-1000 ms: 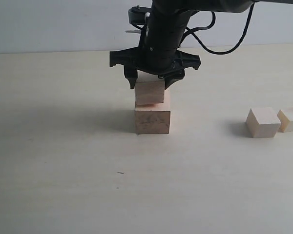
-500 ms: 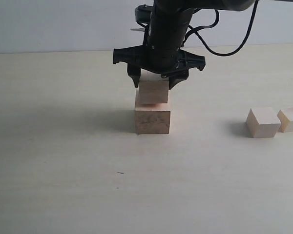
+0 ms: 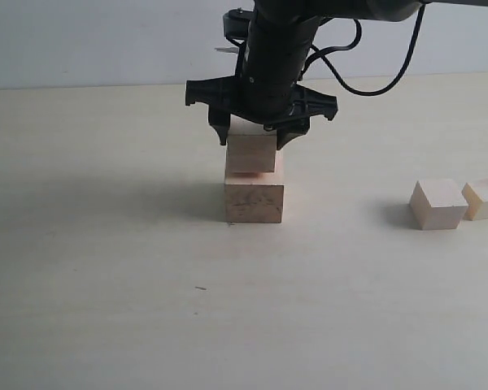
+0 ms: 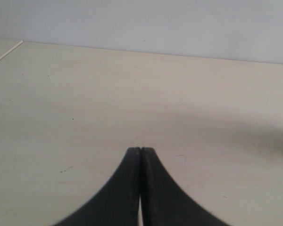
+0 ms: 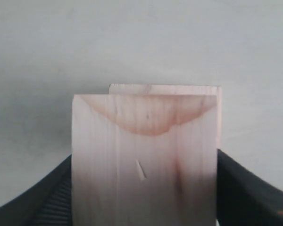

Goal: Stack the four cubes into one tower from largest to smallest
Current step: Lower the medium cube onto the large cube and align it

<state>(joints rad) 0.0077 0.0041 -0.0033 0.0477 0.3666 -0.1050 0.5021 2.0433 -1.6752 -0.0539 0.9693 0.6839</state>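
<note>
Comparing with a second ago: the right gripper [image 3: 251, 140] has risen a little, then eased partway back down, with a slight sideways wobble. The second cube [image 3: 251, 154] went with it the whole time, so it is not yet released. Nothing else on the table [image 3: 106, 284] has shifted.

Meaning for the task: this is the placing step for level two. The largest cube [image 3: 254, 203], with dark grain smudges on its front, stands alone as the base. The second cube sits over the base's top face, its lower edge overlapping that face in the exterior view. Whether it touches or hangs just above, I cannot tell. It looks set toward the back of the base rather than centred. The small up-and-down reads as an adjustment before letting go (judgement only). The third cube [image 3: 437, 204] and the smallest cube [image 3: 485, 199] wait well off to the right, touching or nearly so. Roughly one level of three is close to done.

Tool state: the right jaws stand wide but are closed on the second cube. In the right wrist view the dark fingers [image 5: 245, 188] press flush on both of its sides, and a strip of the base shows beyond it.

Pose: the right arm comes in from the upper right, wrist pointing straight down over the stack, fingers gripping the cube's upper half. The left gripper [image 4: 140, 153] hangs over bare table, jaws pressed together, holding nothing.
</note>
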